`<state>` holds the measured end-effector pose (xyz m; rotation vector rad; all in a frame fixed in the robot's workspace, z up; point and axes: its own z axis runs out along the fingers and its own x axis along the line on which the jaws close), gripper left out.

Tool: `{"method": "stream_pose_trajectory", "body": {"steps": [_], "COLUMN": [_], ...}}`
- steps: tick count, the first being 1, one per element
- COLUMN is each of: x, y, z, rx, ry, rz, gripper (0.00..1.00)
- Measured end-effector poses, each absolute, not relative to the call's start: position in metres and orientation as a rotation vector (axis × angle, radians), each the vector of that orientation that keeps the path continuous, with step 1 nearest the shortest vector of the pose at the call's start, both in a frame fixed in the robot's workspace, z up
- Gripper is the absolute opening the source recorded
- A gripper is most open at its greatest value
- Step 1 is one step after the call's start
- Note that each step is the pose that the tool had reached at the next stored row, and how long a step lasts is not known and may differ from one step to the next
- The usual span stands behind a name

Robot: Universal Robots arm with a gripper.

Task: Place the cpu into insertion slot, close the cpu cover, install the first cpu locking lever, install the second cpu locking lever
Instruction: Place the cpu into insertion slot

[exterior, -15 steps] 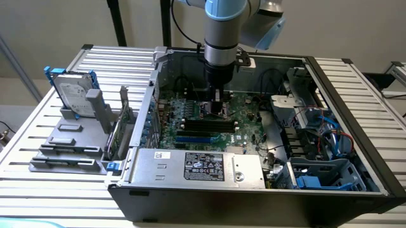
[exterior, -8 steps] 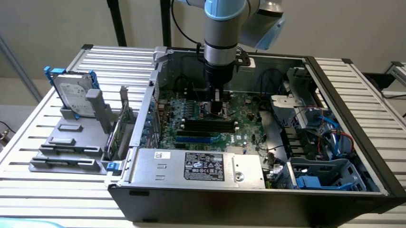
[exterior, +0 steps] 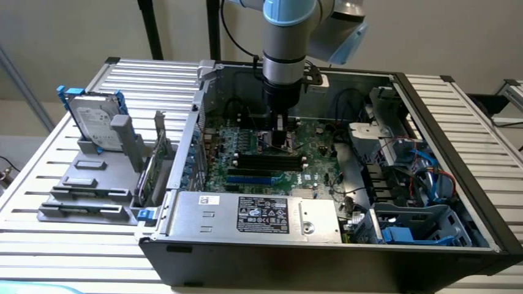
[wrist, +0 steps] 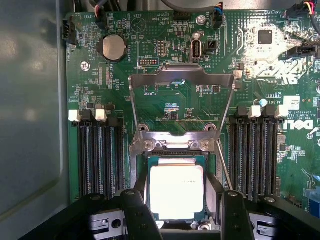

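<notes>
Slatted metal table (exterior: 65,257) carries an open PC case (exterior: 327,269), and the arm (exterior: 286,37) reaches down to its green board (wrist: 150,30). The fingers (wrist: 137,215) are spread wide, one on each side of the cpu (wrist: 176,192). The cpu lies silver face up in the slot (wrist: 140,167). The cover (wrist: 181,75) stands flipped open, off the slot.

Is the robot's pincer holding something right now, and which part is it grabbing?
Nothing, it seems. The open pincer straddles the small square silver-topped cpu chip, which lies in the dark silvery-rimmed insertion slot.
</notes>
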<state>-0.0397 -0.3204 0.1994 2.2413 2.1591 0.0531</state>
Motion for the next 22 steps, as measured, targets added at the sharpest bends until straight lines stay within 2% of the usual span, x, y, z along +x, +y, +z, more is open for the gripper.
{"method": "stream_pose_trajectory", "body": {"steps": [22], "x": [-0.0412], "y": [-0.3189], "z": [0.1977], "rx": [2.239], "ry": [2.157], "rz": [0.052], "gripper": [0.55]}}
